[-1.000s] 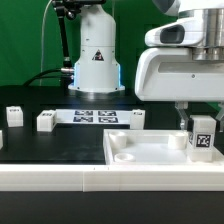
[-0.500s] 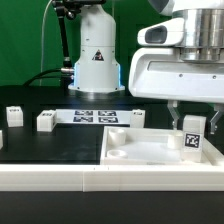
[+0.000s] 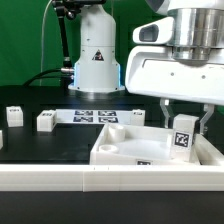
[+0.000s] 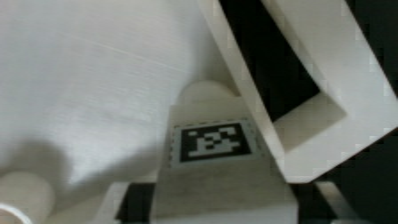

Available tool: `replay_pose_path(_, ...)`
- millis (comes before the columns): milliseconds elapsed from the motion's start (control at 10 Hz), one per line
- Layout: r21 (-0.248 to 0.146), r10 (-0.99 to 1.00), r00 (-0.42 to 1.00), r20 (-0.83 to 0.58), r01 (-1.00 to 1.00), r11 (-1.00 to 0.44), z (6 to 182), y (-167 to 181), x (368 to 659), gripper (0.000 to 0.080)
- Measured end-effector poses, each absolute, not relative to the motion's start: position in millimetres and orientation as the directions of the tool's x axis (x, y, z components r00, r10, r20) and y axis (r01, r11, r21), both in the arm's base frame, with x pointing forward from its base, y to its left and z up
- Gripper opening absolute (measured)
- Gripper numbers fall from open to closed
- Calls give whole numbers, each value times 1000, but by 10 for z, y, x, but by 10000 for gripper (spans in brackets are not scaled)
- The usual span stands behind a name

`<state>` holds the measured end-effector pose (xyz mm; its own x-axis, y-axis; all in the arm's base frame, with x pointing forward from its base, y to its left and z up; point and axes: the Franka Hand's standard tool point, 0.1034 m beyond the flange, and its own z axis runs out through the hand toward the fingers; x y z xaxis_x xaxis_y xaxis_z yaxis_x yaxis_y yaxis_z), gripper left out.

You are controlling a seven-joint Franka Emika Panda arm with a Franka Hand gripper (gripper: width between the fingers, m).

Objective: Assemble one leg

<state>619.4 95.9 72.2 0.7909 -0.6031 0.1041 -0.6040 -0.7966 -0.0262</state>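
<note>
My gripper (image 3: pixel 183 122) is opening around the leg (image 3: pixel 183 138), a small white oblong block with a black-and-white tag facing the camera. The leg stands upright with its lower end inside the large white tray-like top (image 3: pixel 120 158), near the rim on the exterior view's right. In the wrist view the leg (image 4: pixel 217 140) runs down between my fingers, and my gripper (image 4: pixel 217 200) is around its upper part. The top's floor (image 4: pixel 89 90) and its raised rim (image 4: pixel 311 110) lie beside the leg.
Three more white legs lie on the black table behind the top (image 3: pixel 14 115) (image 3: pixel 46 120) (image 3: pixel 137 117). The marker board (image 3: pixel 95 116) lies in front of the robot base (image 3: pixel 97 55). A white ledge (image 3: pixel 60 180) runs along the front.
My gripper and the leg have moved towards the exterior view's left. The top has shifted left with them and now sits slightly skewed.
</note>
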Motion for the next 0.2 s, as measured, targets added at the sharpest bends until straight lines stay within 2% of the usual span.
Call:
replay_pose_path(100, -27, -603, 791, 104, -604, -797, 721, 964, 6193, 420)
replay_pose_path(200, -27, -603, 791, 104, -604, -797, 721, 964, 6193, 553)
